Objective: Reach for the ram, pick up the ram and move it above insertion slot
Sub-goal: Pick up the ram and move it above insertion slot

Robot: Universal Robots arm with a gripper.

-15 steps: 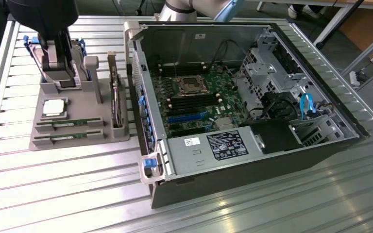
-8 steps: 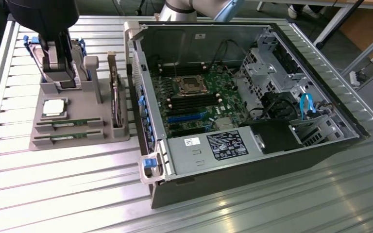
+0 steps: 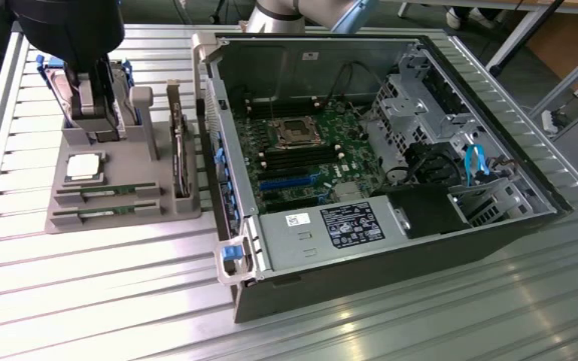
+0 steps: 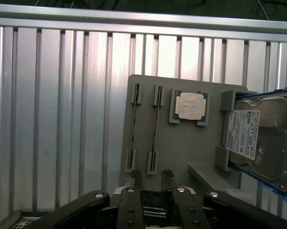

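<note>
Your gripper [image 3: 98, 126] hangs over the grey holder tray [image 3: 184, 204] on the exterior view's left. Its fingers are spread and released, with nothing between them. In the wrist view the fingertips [image 4: 169, 179] stand clear of the ram.

The ram [image 4: 155, 125] sits on edge in a slot at the tray's near end, and a second ram stick [image 4: 133, 125] sits in the slot just beside it. Farther back, the tray holds the processor [image 4: 191, 106] in a square pocket. At its far end the hard drive [image 4: 260, 138] stands in a blue-edged bracket.

On the exterior view's right you have the open computer case [image 3: 369, 282]. The motherboard [image 3: 309, 154] lies inside it, and the power supply [image 3: 339, 229] is at its near end.
</note>
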